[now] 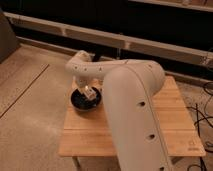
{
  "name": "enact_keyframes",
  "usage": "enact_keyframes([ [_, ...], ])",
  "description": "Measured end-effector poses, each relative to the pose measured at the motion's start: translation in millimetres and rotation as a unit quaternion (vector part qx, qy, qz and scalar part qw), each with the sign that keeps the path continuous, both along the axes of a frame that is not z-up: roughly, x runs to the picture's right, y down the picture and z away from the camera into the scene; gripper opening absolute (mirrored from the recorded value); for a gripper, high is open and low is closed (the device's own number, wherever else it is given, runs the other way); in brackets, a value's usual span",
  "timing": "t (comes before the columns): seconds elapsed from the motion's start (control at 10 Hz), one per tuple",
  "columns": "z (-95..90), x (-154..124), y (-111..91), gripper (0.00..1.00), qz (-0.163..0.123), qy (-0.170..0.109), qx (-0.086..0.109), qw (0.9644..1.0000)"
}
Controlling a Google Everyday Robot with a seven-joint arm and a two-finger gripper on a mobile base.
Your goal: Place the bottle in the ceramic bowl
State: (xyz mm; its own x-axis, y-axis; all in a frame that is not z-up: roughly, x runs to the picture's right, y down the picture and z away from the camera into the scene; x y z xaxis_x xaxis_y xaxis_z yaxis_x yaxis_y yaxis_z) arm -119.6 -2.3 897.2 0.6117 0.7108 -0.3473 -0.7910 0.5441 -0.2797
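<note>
The glossy black ceramic bowl (80,101) sits at the left side of the wooden table (90,135). My gripper (88,93) hangs directly over the bowl's middle, reaching down from the white arm (130,100). A small whitish thing at the gripper's tip shows just above the bowl's inside. I cannot make out whether it is part of the gripper or a bottle.
The white arm covers the middle of the table and hides whatever lies behind it. Dark cables (204,115) trail on the floor at the right. A dark wall with pale rails (100,36) runs behind the table.
</note>
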Motion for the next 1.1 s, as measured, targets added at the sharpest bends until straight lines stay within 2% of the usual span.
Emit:
enact_keyframes([
  [0.1,-0.6,1.5,-0.3,0.37,0.003,0.000,-0.002,1.0000],
  [0.4,-1.6,4.5,-1.5,0.65,0.008,0.002,-0.005,1.0000],
  [1.1,3.6,10.9,-1.6,0.66,0.015,0.008,-0.018,0.9997],
])
